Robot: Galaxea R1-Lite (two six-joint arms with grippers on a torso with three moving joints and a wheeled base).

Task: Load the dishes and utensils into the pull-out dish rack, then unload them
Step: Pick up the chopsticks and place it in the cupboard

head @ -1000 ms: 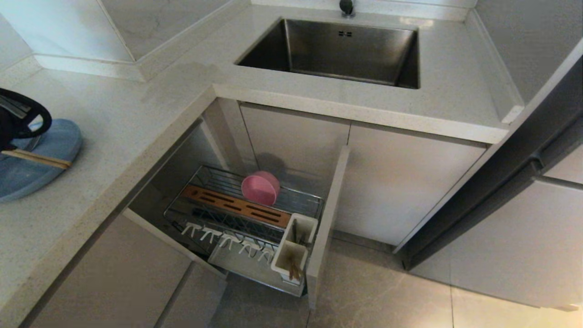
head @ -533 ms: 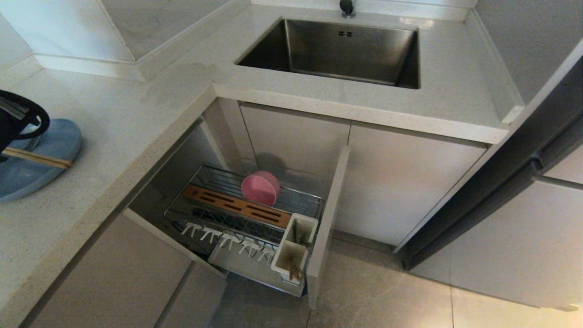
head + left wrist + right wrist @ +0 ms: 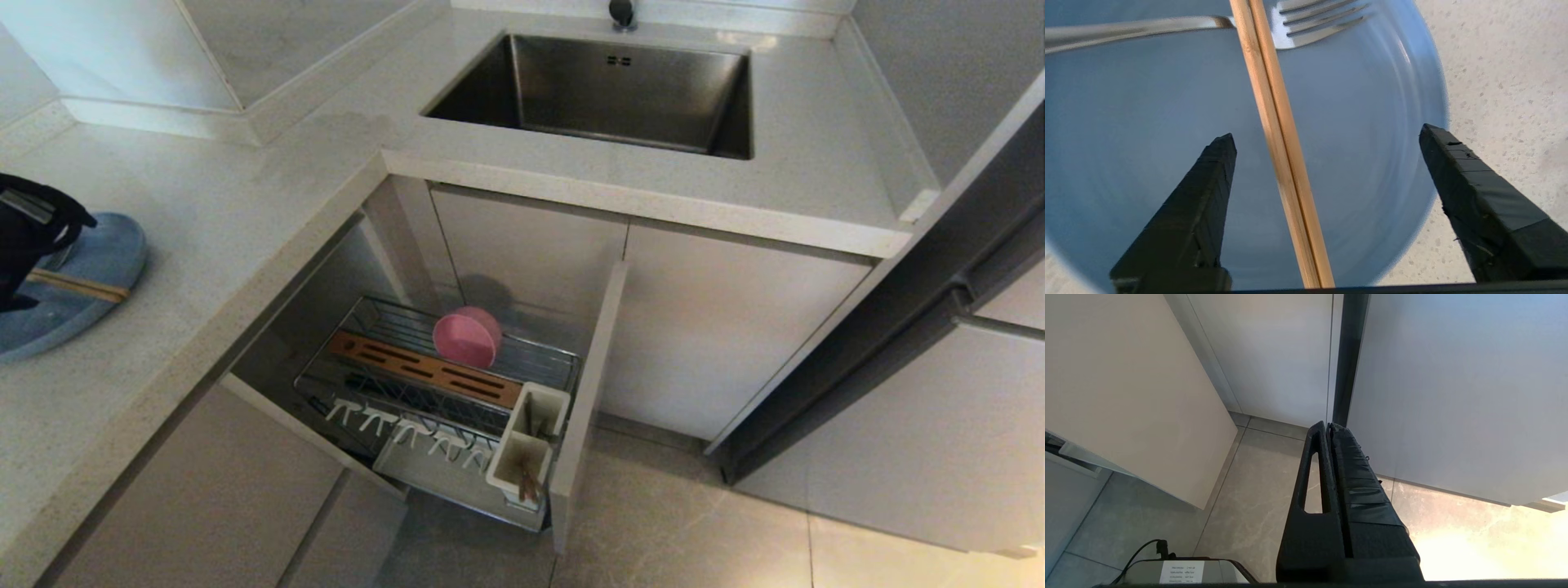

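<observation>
My left gripper [image 3: 1327, 134] hangs wide apart over the plate [image 3: 1147, 102]. The chopsticks [image 3: 1280, 147] run lengthwise between my fingers, probably untouched. My right gripper [image 3: 1328, 426], pressed together, is parked far off.

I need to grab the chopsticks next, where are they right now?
The chopsticks lie across the blue plate on the counter at the head view's far left, under the open left gripper, crossing a fork.

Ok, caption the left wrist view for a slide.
Open left gripper above chopsticks and fork on the blue plate.
</observation>
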